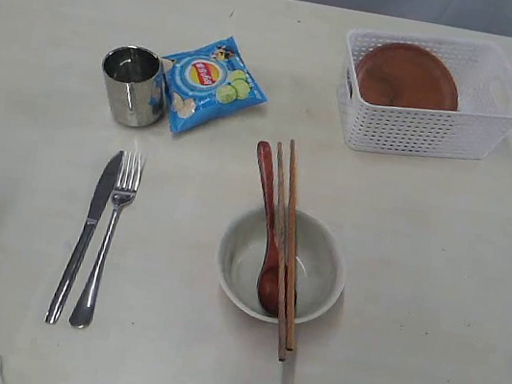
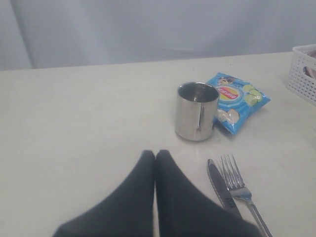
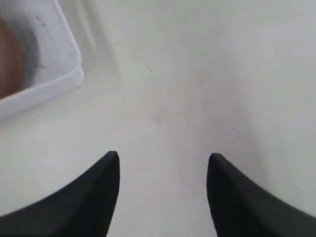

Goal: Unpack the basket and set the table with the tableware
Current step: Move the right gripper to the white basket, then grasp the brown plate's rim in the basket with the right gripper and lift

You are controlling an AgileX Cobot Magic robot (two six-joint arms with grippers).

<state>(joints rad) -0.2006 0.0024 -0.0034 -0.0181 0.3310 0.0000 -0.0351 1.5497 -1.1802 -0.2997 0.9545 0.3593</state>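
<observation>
**Table mostly set, plate in basket**

You have the white perforated plastic basket (image 1: pixel 426 131) with cut-out handles at the far right of the pale cream table (image 1: pixel 437 279). The round brown plate (image 1: pixel 408 77) lies tilted inside it.

The pale grey-green bowl (image 1: pixel 241 253) sits near the middle front. The dark red-brown spoon (image 1: pixel 268 291) rests head-down in it. The wooden chopsticks (image 1: pixel 292 217) lie across its rim, just beside the spoon.

At the left, the steel knife (image 1: pixel 85 233) and steel fork (image 1: pixel 107 237) lie side by side. The shiny steel cup (image 1: pixel 133 87) stands upright beyond them, touching the blue chip bag (image 1: pixel 213 83).

The bag shows a round red-and-yellow logo and green slices. The lettering is too small to read.

Your left gripper (image 2: pixel 155 154) has its jaws together, tips touching, nothing held, near the knife and cup. Your right gripper (image 3: pixel 163 158) has its jaws half open over bare table, nothing between them, near a basket corner.
</observation>
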